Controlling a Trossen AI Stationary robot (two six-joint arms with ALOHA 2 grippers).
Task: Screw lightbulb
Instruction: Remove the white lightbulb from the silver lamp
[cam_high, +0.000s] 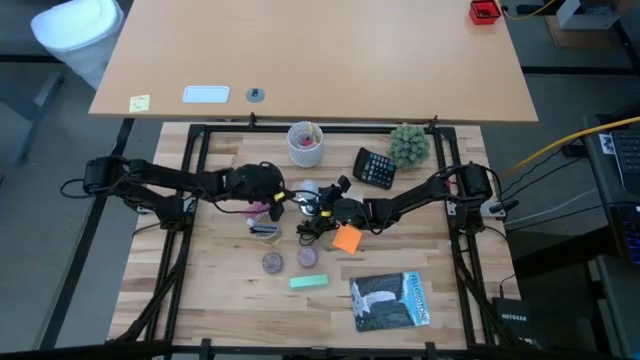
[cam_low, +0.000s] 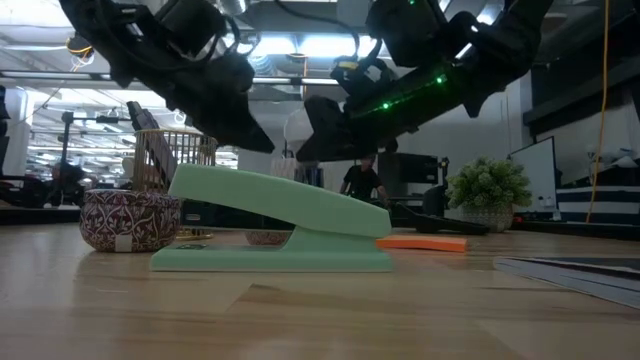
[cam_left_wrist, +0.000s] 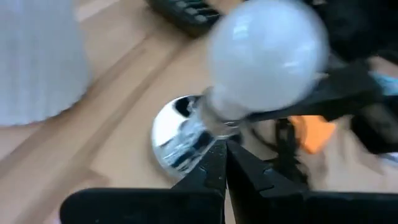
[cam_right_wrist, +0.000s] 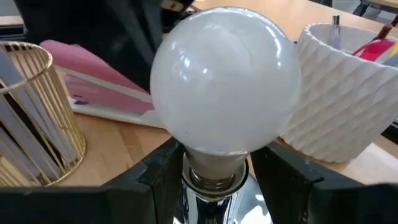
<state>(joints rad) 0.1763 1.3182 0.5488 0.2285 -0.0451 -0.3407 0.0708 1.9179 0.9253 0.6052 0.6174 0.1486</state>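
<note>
The small white rounded lightbulb (cam_right_wrist: 225, 81) is standing upright mid-tabletop, base in the shiny silvery socket (cam_left_wrist: 180, 134). The right gripper (cam_right_wrist: 217, 171) is straddling its neck, fingers spread either side; the left gripper (cam_left_wrist: 225, 165), fingers pressed together, is pointing at the base.

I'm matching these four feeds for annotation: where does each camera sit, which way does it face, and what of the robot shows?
High view: overhead, straight down on the table; both arms meet at the lightbulb.
Low view: table height, facing the room past a green stapler; both arms overhead.
Left wrist view: behind the shut left gripper, facing the lightbulb.
Right wrist view: behind the right gripper, whose fingers flank the lightbulb's base.
Shared: both wrist views show lightbulb and white cup.
</note>
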